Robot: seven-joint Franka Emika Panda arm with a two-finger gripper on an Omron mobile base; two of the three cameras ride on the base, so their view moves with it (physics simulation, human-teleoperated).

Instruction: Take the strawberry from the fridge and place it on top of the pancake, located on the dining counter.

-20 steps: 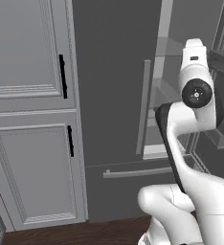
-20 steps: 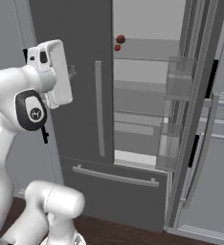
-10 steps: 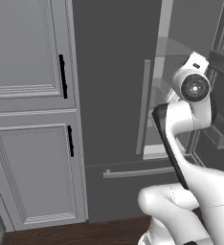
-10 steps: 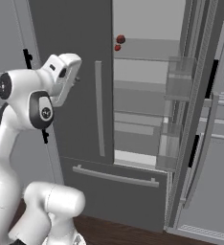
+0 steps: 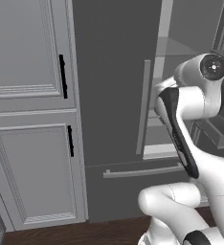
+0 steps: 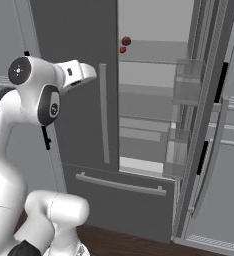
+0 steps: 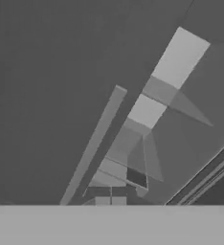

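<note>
So my gripper [image 6: 91, 73] was pinched shut with nothing in it, hanging in front of the fridge's [image 6: 79, 30] closed left door, near its long bar handle [image 6: 104, 114]. Best bet, I figured: open the fingers before reaching in, swing right past that handle, then climb to the upper shelf [image 6: 154, 46] slowly so I didn't clip the glass. The strawberry [image 6: 122, 50] sat up there, above and right of the gripper and deeper in, touching a bigger dark red fruit [image 6: 126, 41]. I wanted the smaller of the 2.
</note>
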